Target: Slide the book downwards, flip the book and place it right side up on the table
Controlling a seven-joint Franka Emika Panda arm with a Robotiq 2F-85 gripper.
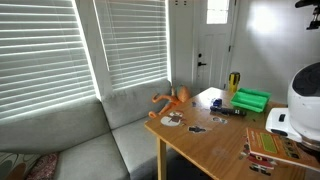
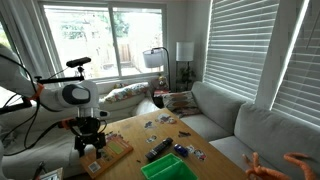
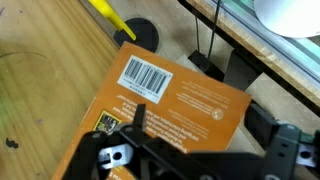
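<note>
Lying on the large light-brown wooden table [image 3: 40, 70], the thin orange-red rectangular book [image 3: 175, 90] shows its barcode (back cover up). The black Robotiq gripper [image 3: 210, 135] hovers above it, jaws apart and empty. Sliding and flipping apparently both remain.

The big white robot arm [image 2: 68, 95] has smooth, round parts with dark rings at the joints. Its black metal gripper [image 2: 92, 147] has small shiny silver bits near the fingers.

Smooth orange paper-covered book [image 3: 170, 105], matt wooden table [image 3: 45, 100], seemingly cloth couch [image 1: 80, 140]
</note>
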